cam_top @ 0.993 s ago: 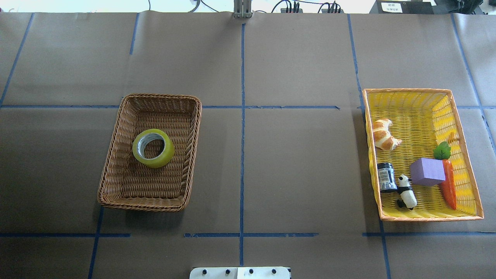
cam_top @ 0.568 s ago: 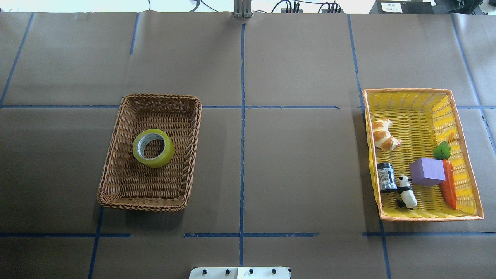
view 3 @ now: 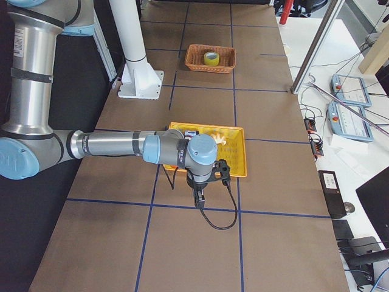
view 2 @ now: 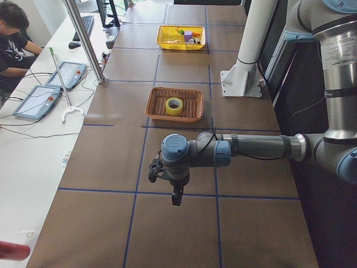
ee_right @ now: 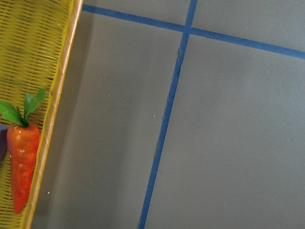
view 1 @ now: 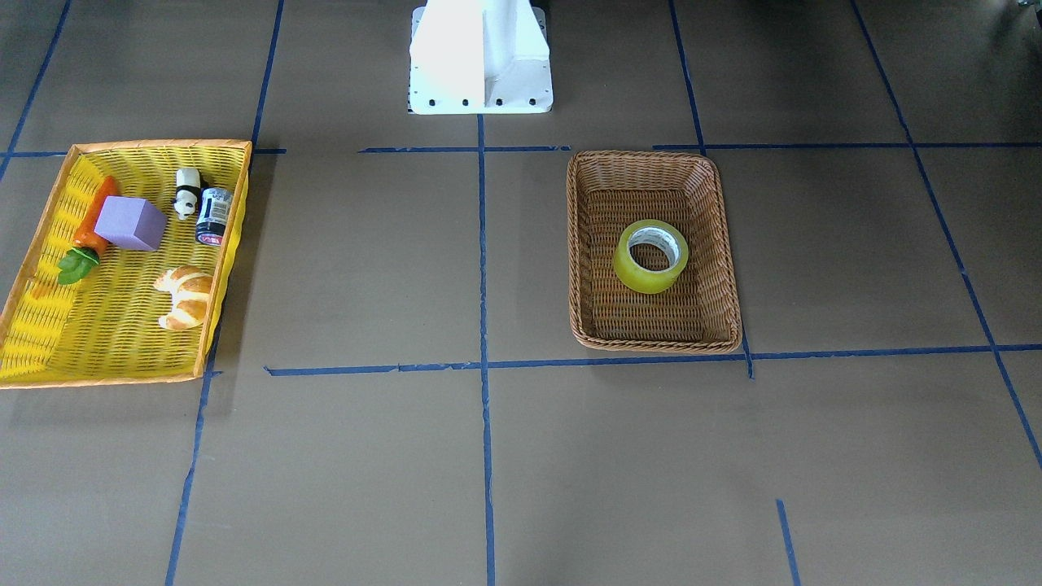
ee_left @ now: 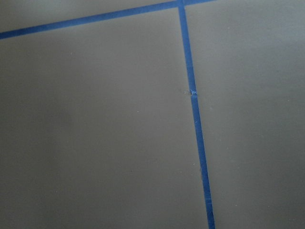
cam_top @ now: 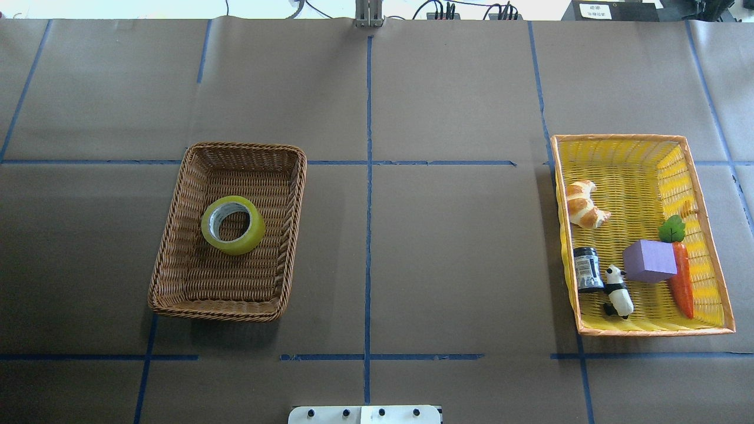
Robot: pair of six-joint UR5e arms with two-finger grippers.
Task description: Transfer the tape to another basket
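Observation:
The yellow-green tape (cam_top: 254,233) lies flat in the middle of the brown wicker basket (cam_top: 224,311) on the table's left half. It also shows in the front view (view 1: 641,278), inside that basket (view 1: 651,342). Neither gripper is in the overhead or front view. In the exterior left view my left gripper (view 2: 175,196) hangs over bare table, well short of the tape (view 2: 174,111). In the exterior right view my right gripper (view 3: 199,199) hangs just in front of the yellow basket (view 3: 240,152). I cannot tell whether either is open or shut.
The yellow orange-rimmed basket (cam_top: 648,331) at the right holds a croissant (cam_top: 583,206), a dark jar (cam_top: 587,269), a panda figure (cam_top: 617,292), a purple block (cam_top: 649,260) and a carrot (cam_top: 683,282). The right wrist view shows the carrot (ee_right: 21,162). An operator (view 2: 14,33) sits at the side desk.

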